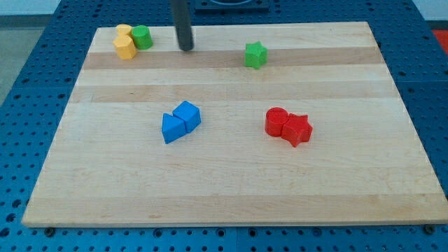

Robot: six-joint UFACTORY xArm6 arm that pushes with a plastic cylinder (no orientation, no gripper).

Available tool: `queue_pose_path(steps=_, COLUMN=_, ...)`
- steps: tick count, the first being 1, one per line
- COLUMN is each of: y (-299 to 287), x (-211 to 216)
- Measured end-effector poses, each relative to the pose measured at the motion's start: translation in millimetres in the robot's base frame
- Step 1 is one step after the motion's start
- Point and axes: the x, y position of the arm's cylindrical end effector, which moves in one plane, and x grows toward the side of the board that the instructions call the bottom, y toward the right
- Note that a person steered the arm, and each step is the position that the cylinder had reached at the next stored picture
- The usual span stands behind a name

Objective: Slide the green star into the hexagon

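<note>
The green star lies near the view's top, right of centre. A yellow hexagon sits at the top left, touching another yellow block behind it and a green cylinder at its right. My tip rests on the board between them, roughly 100 px left of the star and about 60 px right of the green cylinder, touching no block.
A blue triangle and a blue cube touch each other left of centre. A red cylinder and a red star touch right of centre. The wooden board lies on a blue table.
</note>
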Motion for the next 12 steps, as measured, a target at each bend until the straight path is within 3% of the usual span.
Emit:
queue_pose_path(steps=3, y=149.5, x=1.3)
queue_pose_path(steps=4, y=156.8, x=18.7)
queue_pose_path(steps=7, y=152.6, x=46.2)
queue_pose_path(steps=12, y=73.2, x=76.4)
